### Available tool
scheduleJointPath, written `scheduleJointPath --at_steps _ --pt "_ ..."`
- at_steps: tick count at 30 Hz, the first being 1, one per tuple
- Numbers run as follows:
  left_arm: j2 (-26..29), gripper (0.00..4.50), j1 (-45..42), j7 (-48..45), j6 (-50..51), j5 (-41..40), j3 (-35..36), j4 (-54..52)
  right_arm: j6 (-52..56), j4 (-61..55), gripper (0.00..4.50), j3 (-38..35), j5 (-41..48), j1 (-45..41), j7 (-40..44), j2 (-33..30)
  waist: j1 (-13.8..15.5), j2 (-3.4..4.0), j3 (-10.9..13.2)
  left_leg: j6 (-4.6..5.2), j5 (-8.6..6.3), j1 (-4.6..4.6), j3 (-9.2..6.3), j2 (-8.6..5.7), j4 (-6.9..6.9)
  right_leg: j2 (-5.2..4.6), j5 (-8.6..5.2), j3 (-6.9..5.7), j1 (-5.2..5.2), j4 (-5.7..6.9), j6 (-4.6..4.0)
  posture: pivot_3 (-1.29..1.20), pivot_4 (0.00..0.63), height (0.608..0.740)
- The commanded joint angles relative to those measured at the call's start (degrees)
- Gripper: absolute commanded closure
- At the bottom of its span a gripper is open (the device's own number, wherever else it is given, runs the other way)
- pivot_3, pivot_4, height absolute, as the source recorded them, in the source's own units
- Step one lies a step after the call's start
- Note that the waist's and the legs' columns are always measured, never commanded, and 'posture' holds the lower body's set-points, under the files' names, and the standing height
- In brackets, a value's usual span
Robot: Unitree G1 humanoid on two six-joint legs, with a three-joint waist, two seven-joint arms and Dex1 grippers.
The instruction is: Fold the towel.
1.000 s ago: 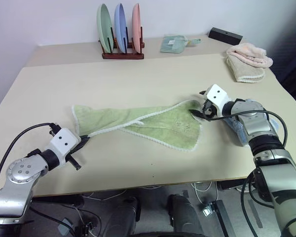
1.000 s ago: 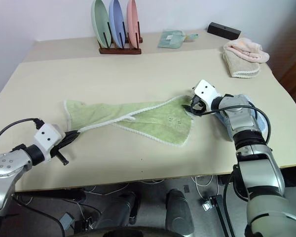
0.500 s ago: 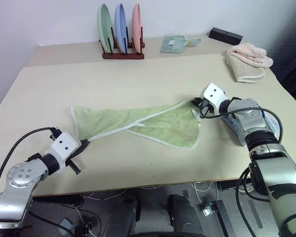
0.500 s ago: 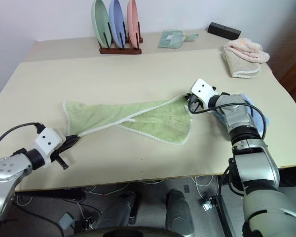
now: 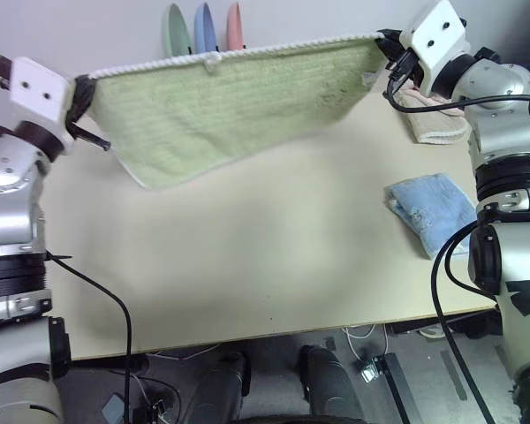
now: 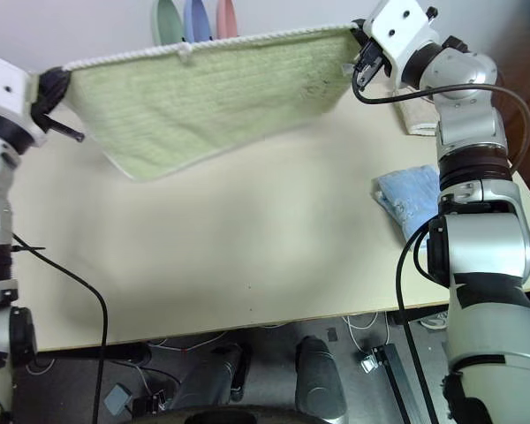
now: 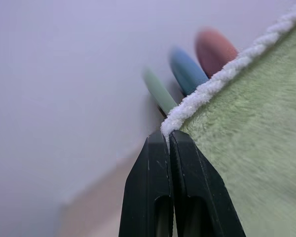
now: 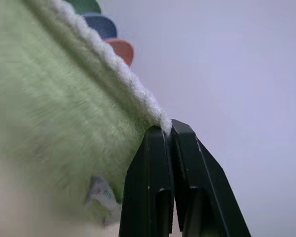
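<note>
Green terry towel [image 5: 230,102], white corded edge, small loop tag, hung stretched flat above tabletop [image 5: 247,256]; left gripper [image 5: 81,93] and right gripper [image 5: 390,55] jaws clenched on top corners.

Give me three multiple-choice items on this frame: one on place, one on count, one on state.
1. Where does the light blue towel lie?
A. on the table near the robot's right arm
B. in the plate rack
C. draped over the left arm

2. How many plates show above the green towel's top edge?
A. one
B. three
C. five

3. How is the green towel held?
A. flat on the table
B. bunched in one tool
C. stretched in the air, a top corner pinched in each tool

Answers:
1 A: it sits on the table beside the right arm.
2 B: green, blue and pink rims stand side by side.
3 C: the left tool and right tool are each shut on a corded corner, with the towel hanging between them.
</note>
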Motion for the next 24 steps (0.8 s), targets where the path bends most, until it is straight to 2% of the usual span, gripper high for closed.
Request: scheduleJointPath --at_steps 1,4,9,14,18,24 --pt "2.4 4.5 10.6 -6.3 4.2 -5.7 5.3 -9.5 6.2 -14.2 4.46 -2.2 7.3 7.0 10.7 -3.5 -0.6 0.01 0.0 0.05 -0.06 0.0 0.03 0.01 -0.01 -0.02 0.0 0.0 -0.04 0.02 0.0 0.0 0.15 0.74" --pt "3.1 4.5 19.2 -8.8 10.0 -10.0 8.5 -17.0 14.3 -25.7 4.46 -2.2 11.4 15.4 16.9 -6.1 -0.8 0.0 0.0 0.09 -0.18 -0.12 0.04 0.04 0.08 0.0 -0.02 0.0 -0.16 0.03 0.02 0.0 0.15 0.74" --pt "3.0 4.5 42.4 -15.7 20.6 -17.4 19.7 -33.6 33.4 -47.1 4.46 -3.3 21.0 35.2 27.0 -14.3 -0.2 0.04 0.0 0.37 -0.34 -0.18 0.12 0.15 0.17 0.04 -0.02 0.02 -0.3 0.06 0.0 0.0 0.15 0.74" --pt "3.1 4.5 53.4 -18.9 27.3 -22.1 25.2 -41.3 41.5 -54.5 4.46 -5.0 25.5 42.8 30.5 -19.3 0.9 0.05 0.0 0.33 -0.33 0.08 0.39 0.4 0.29 0.14 0.04 0.03 -0.01 0.06 -0.15 0.0 0.15 0.74" --pt "3.4 4.5 55.7 -19.6 28.2 -21.8 24.4 -41.5 41.5 -53.3 4.46 -4.2 24.8 42.3 29.8 -18.6 2.0 -0.02 0.0 0.32 -0.35 0.38 1.5 1.09 0.38 0.12 -0.11 -0.06 0.51 -0.05 -0.35 0.0 0.15 0.74" --pt "3.8 4.5 43.2 -16.4 20.4 -13.8 12.5 -28.8 33.3 -41.3 4.46 1.9 14.8 34.8 24.0 -12.2 2.3 -0.04 0.0 0.32 -0.34 0.3 1.6 1.09 0.48 0.13 0.03 -0.11 0.5 -0.08 -0.2 0.0 0.15 0.74"
